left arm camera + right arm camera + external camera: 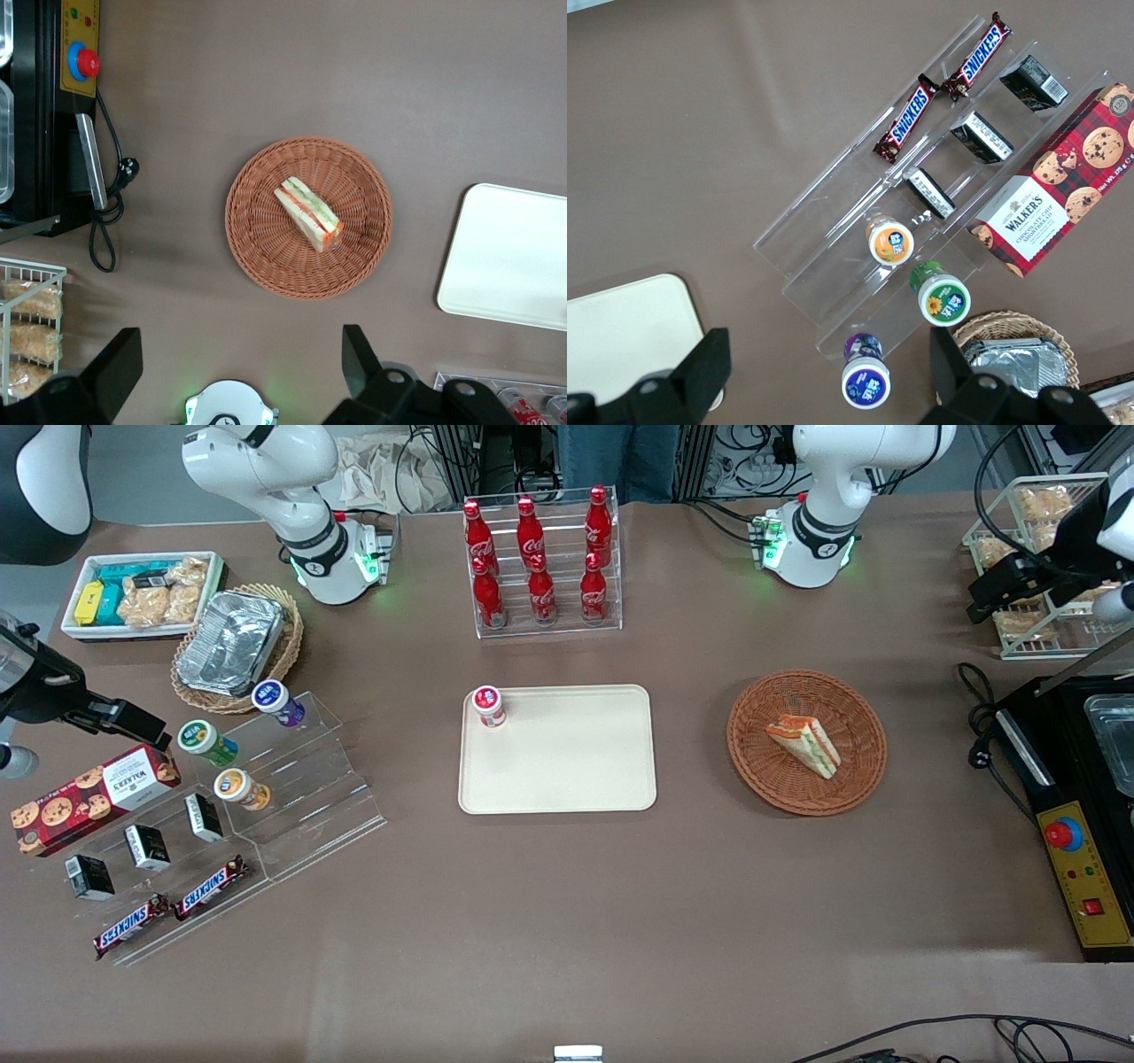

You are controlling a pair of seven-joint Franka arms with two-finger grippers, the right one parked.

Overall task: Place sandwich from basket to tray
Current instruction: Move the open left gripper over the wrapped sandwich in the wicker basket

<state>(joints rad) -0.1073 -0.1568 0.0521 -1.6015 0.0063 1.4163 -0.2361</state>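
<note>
Left wrist view, gripper (239, 372) wide open, empty, high above sandwich (308, 213) in basket (257, 257).

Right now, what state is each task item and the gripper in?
sandwich: lying in the basket, not gripped.
basket: holds only the sandwich.
tray: one small red-lidded cup on a corner, rest bare.
gripper: open, high above the basket.

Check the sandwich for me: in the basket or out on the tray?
In the basket. The sandwich lies on the basket weave; the tray holds only a small red-lidded cup. The open gripper hangs high above.
</note>
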